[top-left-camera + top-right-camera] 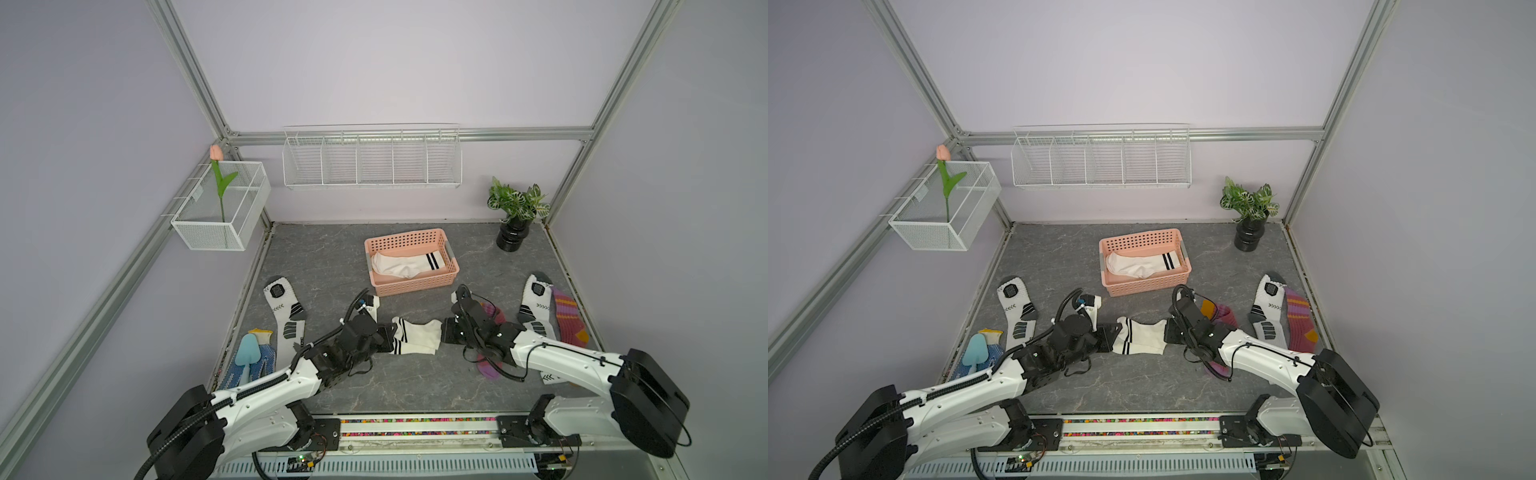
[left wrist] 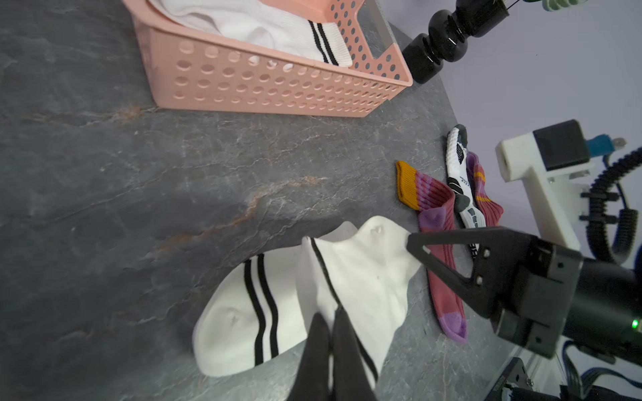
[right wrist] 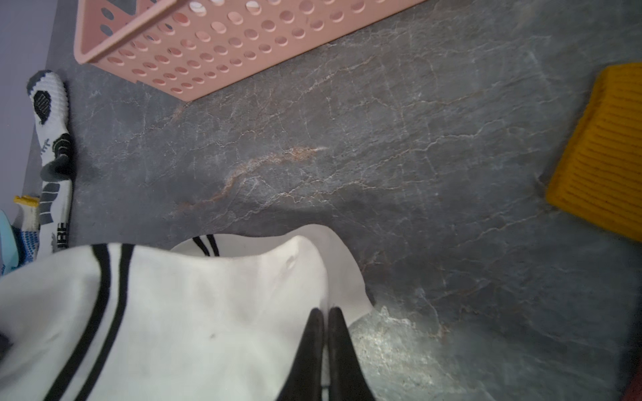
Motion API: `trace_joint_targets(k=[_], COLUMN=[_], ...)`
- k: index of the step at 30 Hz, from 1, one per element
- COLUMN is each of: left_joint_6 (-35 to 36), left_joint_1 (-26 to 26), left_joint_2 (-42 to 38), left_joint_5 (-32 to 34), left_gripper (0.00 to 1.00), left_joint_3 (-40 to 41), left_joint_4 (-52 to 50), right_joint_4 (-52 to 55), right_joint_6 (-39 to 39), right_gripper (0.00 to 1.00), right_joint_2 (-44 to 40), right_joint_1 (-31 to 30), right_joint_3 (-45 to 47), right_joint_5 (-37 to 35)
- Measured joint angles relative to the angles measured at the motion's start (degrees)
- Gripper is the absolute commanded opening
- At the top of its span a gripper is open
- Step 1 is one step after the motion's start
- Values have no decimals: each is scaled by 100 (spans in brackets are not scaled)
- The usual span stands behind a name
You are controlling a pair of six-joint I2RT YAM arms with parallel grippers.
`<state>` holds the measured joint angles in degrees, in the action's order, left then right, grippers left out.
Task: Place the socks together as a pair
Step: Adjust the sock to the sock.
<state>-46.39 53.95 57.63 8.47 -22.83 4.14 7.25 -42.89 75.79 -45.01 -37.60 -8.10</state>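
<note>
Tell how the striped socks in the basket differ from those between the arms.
The basket socks lie untouched inside the pink basket; one middle sock is held up off the table by the left gripper and right gripper, the other lies beneath it. The basket socks' cuffs point to the robot's right, the middle socks' to its left. Both: white, two black cuff stripes.

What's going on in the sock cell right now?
Both arms are on the white striped socks mid-table, two of them overlapping. The left gripper is shut on the cuff end and the right gripper on the toe end. The pink basket behind holds a white sock bundle. The sports socks lie far apart, one at each side. The maroon socks are both on the right, not together.
</note>
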Motion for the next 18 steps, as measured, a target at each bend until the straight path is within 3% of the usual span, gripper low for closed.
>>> trace_joint_targets(k=[5, 18], left_joint_6=[-116, -37], left_joint_1=[96, 302], left_joint_2=[-103, 632], left_joint_5=[361, 546], left_gripper=[0, 0], left_joint_3=[426, 442], left_joint_4=[201, 922], right_joint_4=[0, -46], right_joint_6=[251, 437], right_gripper=[7, 7], right_joint_2=[162, 442], right_joint_1=[22, 151], right_joint_3=[-46, -55], right_joint_5=[70, 72])
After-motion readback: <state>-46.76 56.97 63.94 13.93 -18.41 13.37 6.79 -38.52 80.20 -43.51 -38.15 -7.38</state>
